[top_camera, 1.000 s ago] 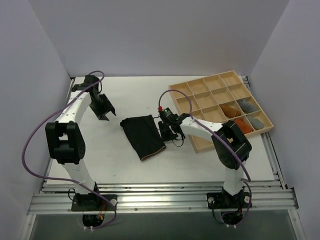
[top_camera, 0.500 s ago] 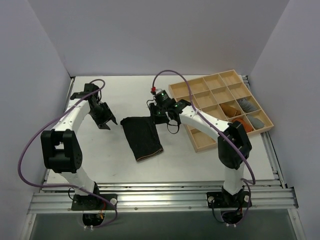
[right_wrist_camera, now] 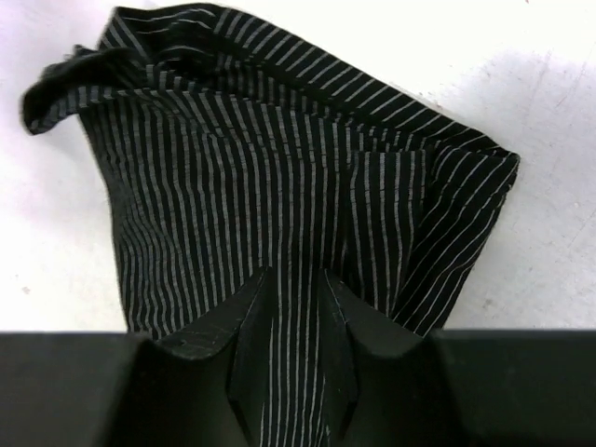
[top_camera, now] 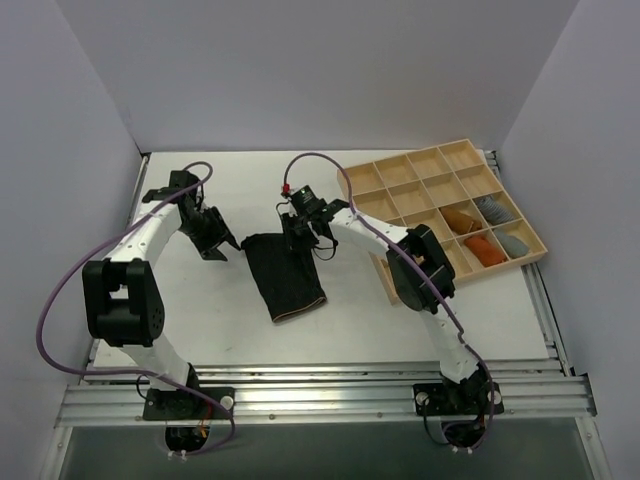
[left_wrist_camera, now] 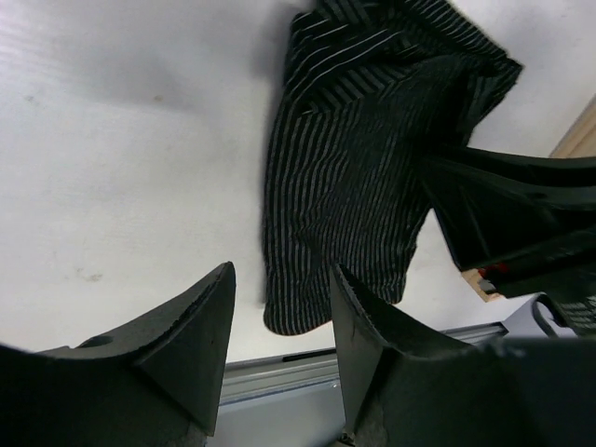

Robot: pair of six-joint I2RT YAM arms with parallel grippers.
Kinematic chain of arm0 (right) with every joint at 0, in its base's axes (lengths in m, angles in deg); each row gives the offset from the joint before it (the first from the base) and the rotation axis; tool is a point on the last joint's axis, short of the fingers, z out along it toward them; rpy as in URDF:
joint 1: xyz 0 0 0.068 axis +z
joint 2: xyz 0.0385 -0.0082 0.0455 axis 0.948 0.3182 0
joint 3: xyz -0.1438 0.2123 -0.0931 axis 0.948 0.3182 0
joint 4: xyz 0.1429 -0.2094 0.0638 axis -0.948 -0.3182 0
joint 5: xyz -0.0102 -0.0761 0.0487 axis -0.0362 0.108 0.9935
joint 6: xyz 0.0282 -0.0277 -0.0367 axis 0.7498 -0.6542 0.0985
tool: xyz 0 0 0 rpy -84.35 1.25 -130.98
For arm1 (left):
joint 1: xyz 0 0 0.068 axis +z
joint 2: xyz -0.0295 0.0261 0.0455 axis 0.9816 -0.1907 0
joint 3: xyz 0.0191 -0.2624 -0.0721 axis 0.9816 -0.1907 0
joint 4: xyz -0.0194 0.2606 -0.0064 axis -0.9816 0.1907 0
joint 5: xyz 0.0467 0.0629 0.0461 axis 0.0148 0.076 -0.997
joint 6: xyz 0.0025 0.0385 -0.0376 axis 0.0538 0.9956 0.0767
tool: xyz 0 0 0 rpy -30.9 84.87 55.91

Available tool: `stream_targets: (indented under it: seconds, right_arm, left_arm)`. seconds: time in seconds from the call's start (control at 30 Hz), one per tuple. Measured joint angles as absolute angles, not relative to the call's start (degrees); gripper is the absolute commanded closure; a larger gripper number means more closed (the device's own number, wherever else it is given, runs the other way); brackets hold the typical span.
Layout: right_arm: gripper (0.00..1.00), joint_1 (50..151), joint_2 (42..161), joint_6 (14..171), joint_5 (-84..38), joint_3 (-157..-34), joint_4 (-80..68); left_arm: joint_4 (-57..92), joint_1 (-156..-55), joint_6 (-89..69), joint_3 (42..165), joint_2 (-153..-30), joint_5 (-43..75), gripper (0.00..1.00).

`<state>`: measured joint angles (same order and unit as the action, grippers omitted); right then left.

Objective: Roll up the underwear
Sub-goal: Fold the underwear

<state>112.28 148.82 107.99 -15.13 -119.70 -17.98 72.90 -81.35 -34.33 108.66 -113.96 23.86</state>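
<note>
White table [top_camera: 380, 325] bears the underwear [top_camera: 287, 275], loose under the right jaws

Found the black pinstriped cloth underwear [right_wrist_camera: 279, 186] soft and matt (fine pale woven lines, lightly creased). Saw a smooth, matt white tabletop [top_camera: 230, 310]. Noted a pale bare-wood compartment tray [top_camera: 428, 163], unvarnished by its look, and ribbed silver metal rails [top_camera: 320, 395], dully shining.

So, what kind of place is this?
Probably a robot lab bench: a white table boxed in by plain walls, left arm and right arm bolted to a metal rail, a wooden compartment tray.
</note>
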Motion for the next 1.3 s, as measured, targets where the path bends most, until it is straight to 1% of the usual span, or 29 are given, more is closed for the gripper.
stream_targets:
  seconds: [0.27,0.53,0.73,0.8,0.87,1.0,1.1,1.3]
  right_arm:
    - [0.78,109.51,149.65,108.15,-16.31,-119.70,-17.04]
    - [0.79,107.37,149.65,108.58,-19.15,-119.68,-16.97]
    - [0.79,107.50,149.65,109.13,-19.46,-119.55,-16.97]
    - [0.79,107.52,149.65,109.24,-19.65,-119.55,-16.99]
    - [0.76,107.52,149.65,109.41,-20.11,-119.55,-17.26]
    - [0.75,107.52,149.24,109.89,-21.58,-119.33,-18.48]
    - [0.76,107.56,146.77,110.79,-22.19,-117.25,-19.33]
    - [0.76,109.09,137.96,112.04,-21.73,-111.51,-19.73]
  left_arm:
    - [63.61,-81.35,-34.02,108.68,-117.00,30.40,0.47]
    - [60.02,-81.35,-33.63,109.12,-122.42,32.85,0.48]
    - [57.75,-81.35,-33.30,110.27,-124.19,34.16,0.53]
    - [57.36,-81.35,-33.17,111.26,-125.24,34.31,0.53]
    - [57.07,-81.35,-33.06,112.68,-126.59,34.33,0.54]
    - [56.42,-81.35,-32.76,115.50,-129.32,34.27,0.54]
    - [55.78,-81.18,-32.65,116.61,-131.33,34.20,0.55]
    - [57.68,-80.31,-32.32,118.54,-132.40,32.43,0.56]
